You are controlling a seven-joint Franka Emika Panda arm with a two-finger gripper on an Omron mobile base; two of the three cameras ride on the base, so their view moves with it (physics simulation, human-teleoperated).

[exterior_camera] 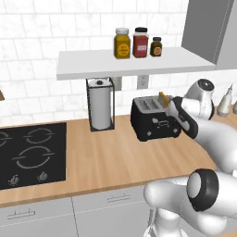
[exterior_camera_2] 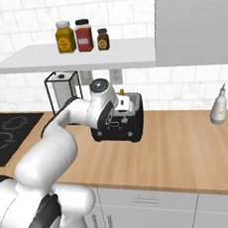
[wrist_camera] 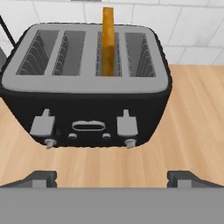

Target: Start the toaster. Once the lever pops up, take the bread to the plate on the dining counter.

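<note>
The black toaster (exterior_camera: 155, 121) (exterior_camera_2: 132, 120) (wrist_camera: 87, 111) stands on the wood counter near the tiled wall. A bread slice (exterior_camera: 162, 98) (exterior_camera_2: 121, 92) (wrist_camera: 108, 41) stands upright in its third slot, sticking out above the top. Two grey levers (wrist_camera: 42, 124) (wrist_camera: 127, 124) sit on the toaster's front face. My gripper (exterior_camera: 171, 108) (wrist_camera: 113, 178) is open and holds nothing. It hovers just in front of that face, aimed at it and apart from it. In the right base view my wrist covers the toaster's left part. The plate and the dining counter are out of view.
A paper towel holder (exterior_camera: 100, 109) stands left of the toaster, and a black cooktop (exterior_camera: 28, 152) lies further left. A white shelf (exterior_camera: 134, 62) with three jars hangs above. A white bottle (exterior_camera_2: 218, 106) stands at the right, under a grey wall cabinet (exterior_camera_2: 191, 23).
</note>
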